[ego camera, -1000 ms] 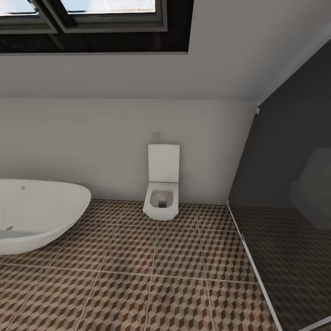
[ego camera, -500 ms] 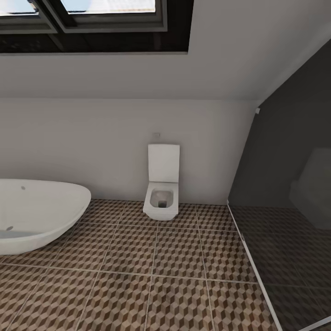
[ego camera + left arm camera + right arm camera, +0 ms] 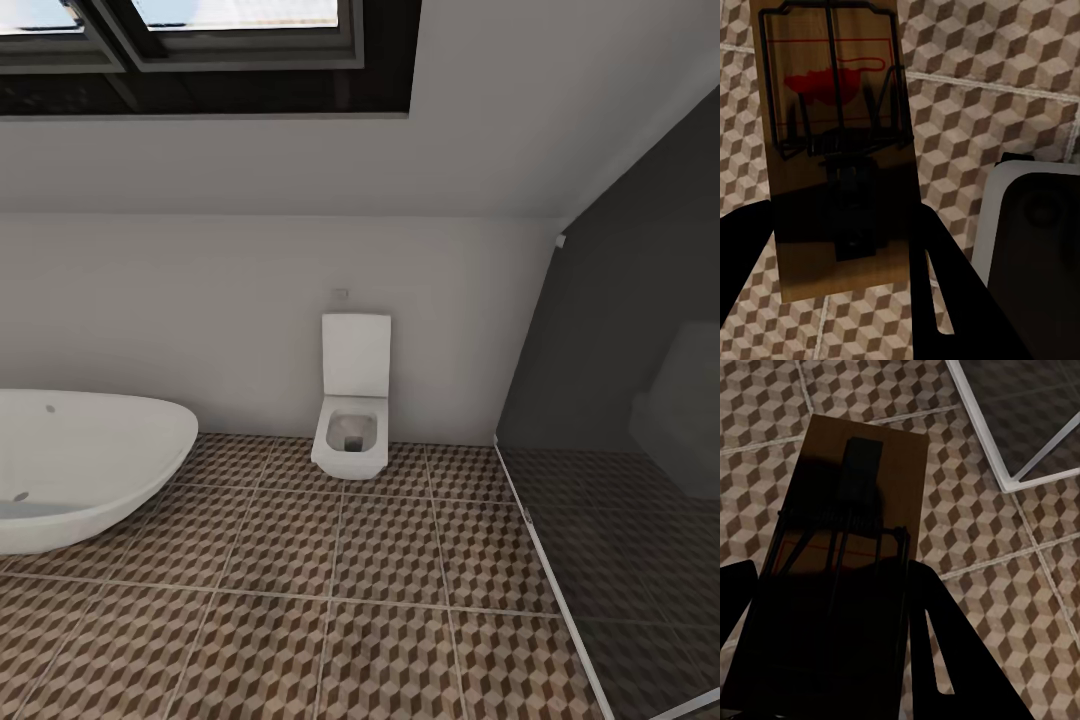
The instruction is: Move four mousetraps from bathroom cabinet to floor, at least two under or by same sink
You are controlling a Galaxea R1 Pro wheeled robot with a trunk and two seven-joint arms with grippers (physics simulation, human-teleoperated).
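A tan mousetrap (image 3: 832, 150) with a dark wire frame and a red spot hangs over the cube-patterned bathroom floor (image 3: 975, 97), and my left gripper (image 3: 840, 232) is shut on it. A second mousetrap (image 3: 847, 547) is held the same way in my right gripper (image 3: 832, 600), above the bathroom floor (image 3: 975, 532). In the head view the bathroom floor (image 3: 330, 580) stretches ahead to the pale wall. The cabinet and the sink are out of view.
A white oval bathtub (image 3: 80, 470) stands at the left. A square white toilet (image 3: 352, 410) is against the far wall. A dark glass partition (image 3: 620, 450) with a pale floor rail closes off the right. A white-rimmed dark object (image 3: 1035, 232) lies under my left gripper.
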